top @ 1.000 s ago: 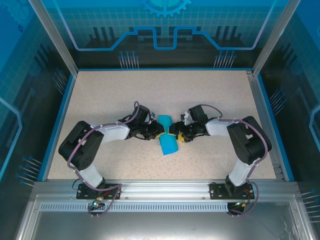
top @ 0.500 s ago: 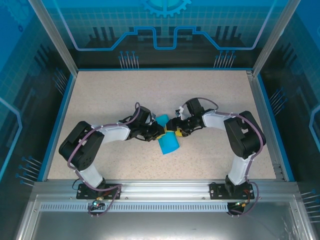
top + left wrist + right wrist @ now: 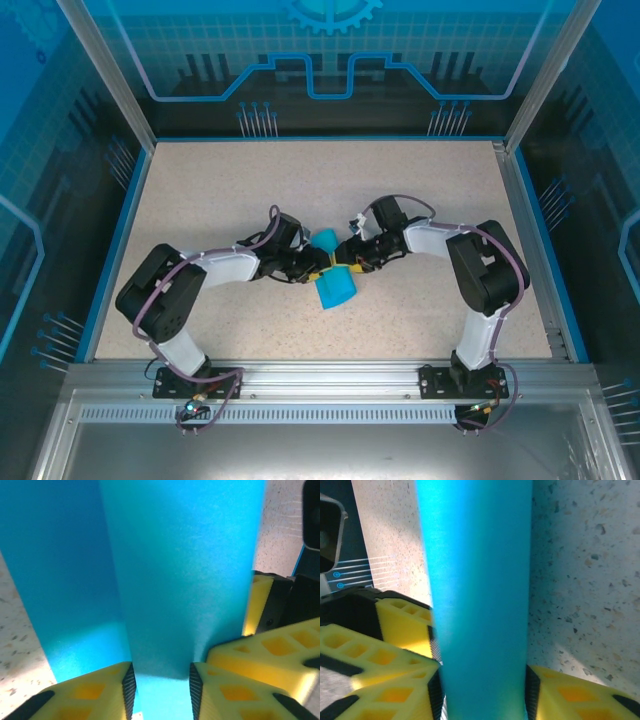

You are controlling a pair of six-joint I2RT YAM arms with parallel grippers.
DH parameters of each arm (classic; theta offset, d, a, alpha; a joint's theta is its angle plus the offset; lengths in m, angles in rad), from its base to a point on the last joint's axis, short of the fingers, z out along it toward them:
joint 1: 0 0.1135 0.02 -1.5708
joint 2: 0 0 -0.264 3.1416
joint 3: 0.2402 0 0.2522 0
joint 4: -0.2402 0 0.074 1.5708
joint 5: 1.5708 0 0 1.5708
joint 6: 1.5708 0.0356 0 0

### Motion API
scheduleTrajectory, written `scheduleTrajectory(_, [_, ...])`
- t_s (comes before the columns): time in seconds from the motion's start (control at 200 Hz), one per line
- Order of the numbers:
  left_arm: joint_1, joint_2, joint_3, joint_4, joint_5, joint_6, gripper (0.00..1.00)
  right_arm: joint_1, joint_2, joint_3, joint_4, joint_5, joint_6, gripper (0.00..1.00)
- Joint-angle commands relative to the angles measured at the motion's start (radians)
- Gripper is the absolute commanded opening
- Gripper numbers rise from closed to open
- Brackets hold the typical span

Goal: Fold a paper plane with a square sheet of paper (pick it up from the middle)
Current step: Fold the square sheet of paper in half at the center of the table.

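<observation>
One cyan sheet [image 3: 337, 290] — between left gripper [image 3: 160, 680] fingers, between right gripper [image 3: 481, 685] fingers

1. Type of place: a robotics lab cell, a closed test enclosure rather than a home or a shop.
2. Walls: translucent blue panels [image 3: 330, 60] at 12, 9 and 3 o'clock, printed with a gear emblem [image 3: 330, 12] and circuit-style lines.
3. Frame: bare aluminium posts [image 3: 105, 70] at the far corners; a slotted aluminium rail [image 3: 330, 378] at 6 o'clock.
4. Work surface: a speckled beige tabletop [image 3: 330, 190] with blue edging.
5. Equipment: two black-and-white robot arms, the left arm [image 3: 160, 300] and the right arm [image 3: 490, 280], bolted to the rail at 6 o'clock.
</observation>
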Motion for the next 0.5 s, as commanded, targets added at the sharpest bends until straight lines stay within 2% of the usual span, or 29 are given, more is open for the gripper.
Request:
scheduleTrajectory(0.0, [-0.007, -0.085, 0.01, -0.118, -0.104, 0.038, 0.44, -0.015, -0.051, -0.053, 0.066, 0.031, 0.092, 0.45])
scheduleTrajectory(0.205, [-0.002, -0.142, 0.029, -0.234, -0.188, 0.081, 0.51, -0.016, -0.148, -0.186, 0.252, 0.178, 0.309, 0.45])
scheduleTrajectory(0.32, [0.003, -0.141, 0.034, -0.231, -0.181, 0.083, 0.51, -0.009, -0.2, -0.277, 0.369, 0.281, 0.437, 0.45])
scheduleTrajectory(0.49, [0.016, -0.128, 0.041, -0.213, -0.159, 0.08, 0.52, 0.046, -0.268, -0.363, 0.432, 0.419, 0.515, 0.45])
